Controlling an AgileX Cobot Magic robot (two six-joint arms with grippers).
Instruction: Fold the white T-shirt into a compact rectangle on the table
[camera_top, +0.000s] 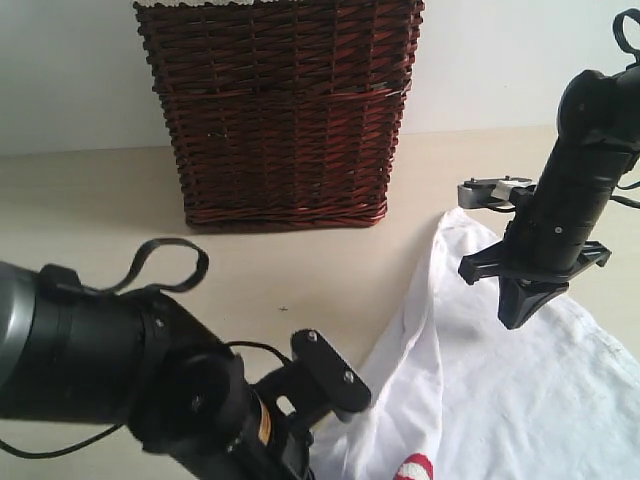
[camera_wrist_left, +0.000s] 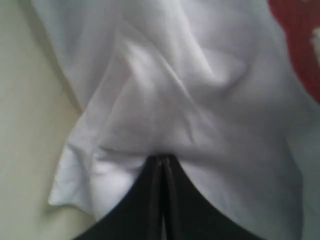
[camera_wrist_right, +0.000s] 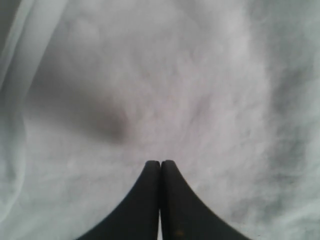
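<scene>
The white T-shirt (camera_top: 500, 390) lies crumpled over the right front of the beige table (camera_top: 90, 210), with a bit of its red print (camera_top: 415, 467) showing at the front edge. My left gripper (camera_wrist_left: 162, 158) is shut on a gathered fold of the shirt (camera_wrist_left: 165, 90) near its edge; the red print (camera_wrist_left: 300, 40) lies off to one side. In the exterior view those fingertips are below the bottom edge. My right gripper (camera_top: 513, 320) points straight down just above the shirt's upper middle. In the right wrist view it (camera_wrist_right: 160, 162) is shut with nothing in it, casting a shadow on the cloth (camera_wrist_right: 200, 75).
A dark red-brown wicker basket (camera_top: 285, 110) stands at the back centre against the wall. Bare tabletop (camera_wrist_left: 20, 125) runs to the left of the shirt. A small grey metal piece (camera_top: 495, 190) is part of the right arm.
</scene>
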